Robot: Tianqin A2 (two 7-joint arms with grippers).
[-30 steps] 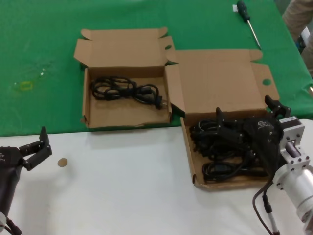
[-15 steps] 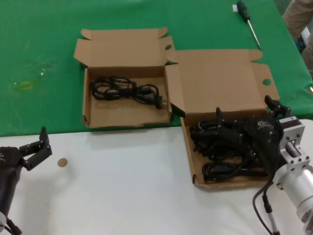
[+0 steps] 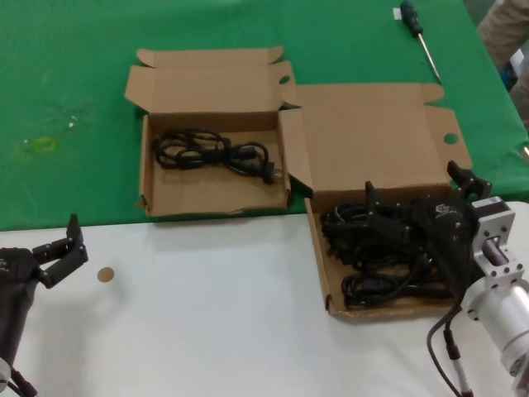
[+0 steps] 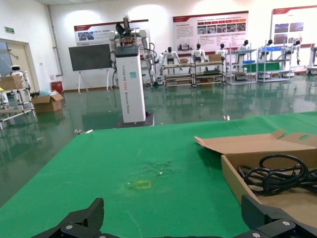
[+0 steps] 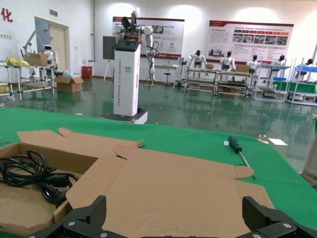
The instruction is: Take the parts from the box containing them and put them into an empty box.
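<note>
**Right gripper above the larger box**

Right gripper (image 3: 388, 217) is hovering above the larger box (image 3: 376, 136), its fingers spread apart over the black cable bundles (image 3: 376, 265) there. One cable bundle (image 3: 213, 151) is lying in the smaller box (image 3: 207, 87). Left gripper (image 3: 59, 248) is hanging at the near left over the white table (image 3: 207, 331), jaws apart, holding nothing.

Black claws (image 3: 376, 217), silver wrist motor (image 3: 498, 277)
</note>
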